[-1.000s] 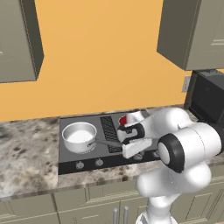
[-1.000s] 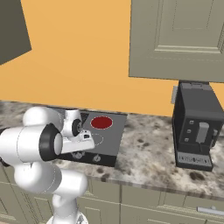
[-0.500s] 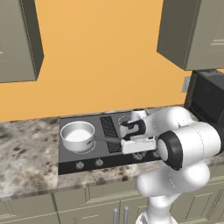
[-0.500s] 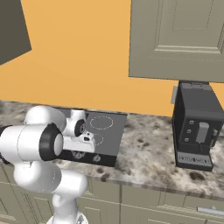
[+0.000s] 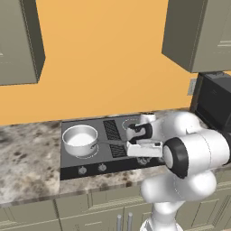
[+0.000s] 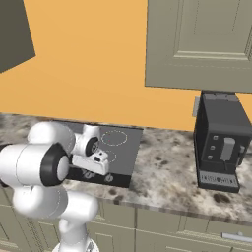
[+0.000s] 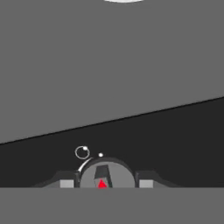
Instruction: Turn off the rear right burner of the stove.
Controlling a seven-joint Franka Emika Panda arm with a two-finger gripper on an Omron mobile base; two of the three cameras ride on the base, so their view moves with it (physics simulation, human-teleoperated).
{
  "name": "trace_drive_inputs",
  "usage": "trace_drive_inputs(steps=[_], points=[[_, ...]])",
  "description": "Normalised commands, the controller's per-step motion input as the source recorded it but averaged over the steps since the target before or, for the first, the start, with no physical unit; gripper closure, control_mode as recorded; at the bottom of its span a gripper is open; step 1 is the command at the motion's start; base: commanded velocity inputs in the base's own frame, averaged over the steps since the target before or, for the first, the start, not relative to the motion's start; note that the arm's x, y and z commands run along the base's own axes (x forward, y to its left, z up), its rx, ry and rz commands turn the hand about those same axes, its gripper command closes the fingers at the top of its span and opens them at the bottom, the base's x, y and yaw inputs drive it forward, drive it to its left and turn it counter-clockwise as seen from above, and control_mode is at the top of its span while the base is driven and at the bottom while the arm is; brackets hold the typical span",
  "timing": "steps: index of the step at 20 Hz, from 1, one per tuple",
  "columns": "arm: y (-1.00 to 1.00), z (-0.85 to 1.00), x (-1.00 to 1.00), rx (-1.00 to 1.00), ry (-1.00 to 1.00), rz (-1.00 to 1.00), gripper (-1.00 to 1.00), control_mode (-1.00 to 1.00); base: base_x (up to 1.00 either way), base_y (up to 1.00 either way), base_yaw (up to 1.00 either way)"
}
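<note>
Down at the stove's (image 5: 90, 155) front band, the gripper (image 7: 106, 183) straddles a round knob (image 7: 106, 175), fingers touching its sides

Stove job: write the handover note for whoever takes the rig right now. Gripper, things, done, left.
Gripper: down at the stove's black front band, a fingertip on either side of a round grey knob with a red marker; whether it is clamped cannot be told.
Pot: on the front left burner, nudged slightly back and to the left.
Rear right burner: a pale ring, no red glow in the right base view, so it looks off.
Done: apparently the turn itself.
Left: confirm the knob sits at off, release, back the hand away.
</note>
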Motion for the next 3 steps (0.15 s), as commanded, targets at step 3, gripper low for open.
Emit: trace_drive_inputs(steps=[3], points=[[0.0, -0.02, -0.02, 0.0, -0.03, -0.57, 1.0, -1.0, 0.0, 0.0, 0.0]])
